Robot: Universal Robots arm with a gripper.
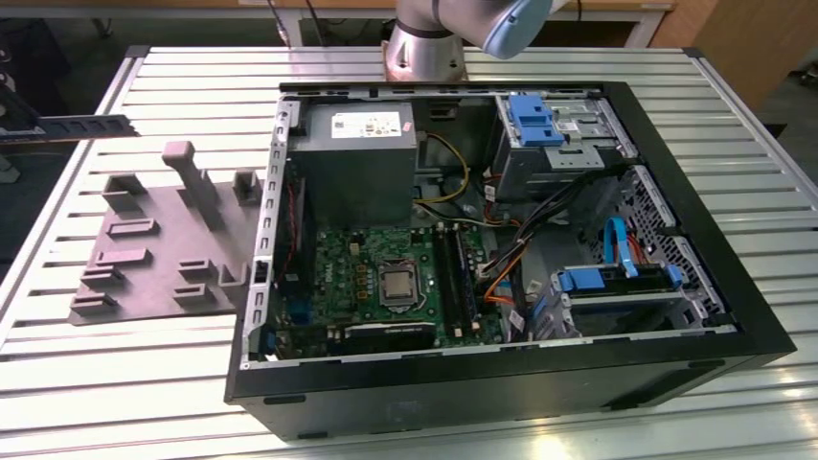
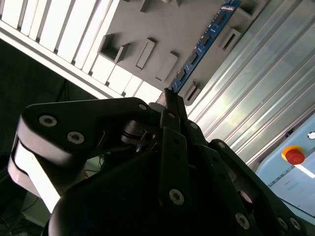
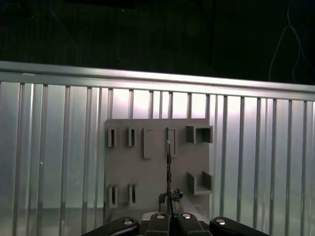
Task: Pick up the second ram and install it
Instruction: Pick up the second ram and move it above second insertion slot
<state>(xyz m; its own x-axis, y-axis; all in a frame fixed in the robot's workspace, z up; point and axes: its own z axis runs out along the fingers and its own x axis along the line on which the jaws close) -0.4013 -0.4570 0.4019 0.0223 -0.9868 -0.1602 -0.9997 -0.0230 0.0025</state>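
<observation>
One stick, the second ram (image 1: 79, 126), hangs at the exterior view's upper left, clear of the grey tray (image 1: 153, 264), with the gripper (image 3: 170, 200) jaws closed near its middle; pickup looks done, and installing calls for squaring it over the memory slots (image 1: 458, 273)

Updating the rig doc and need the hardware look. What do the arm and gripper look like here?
In the exterior view the arm is a silvery metal tube with a rounded pale blue joint cap. In the second wrist view the gripper is matte black: flat bar linkages narrowing to slim fingers, studded with round silver screw heads, with a whitish part at one side.
</observation>
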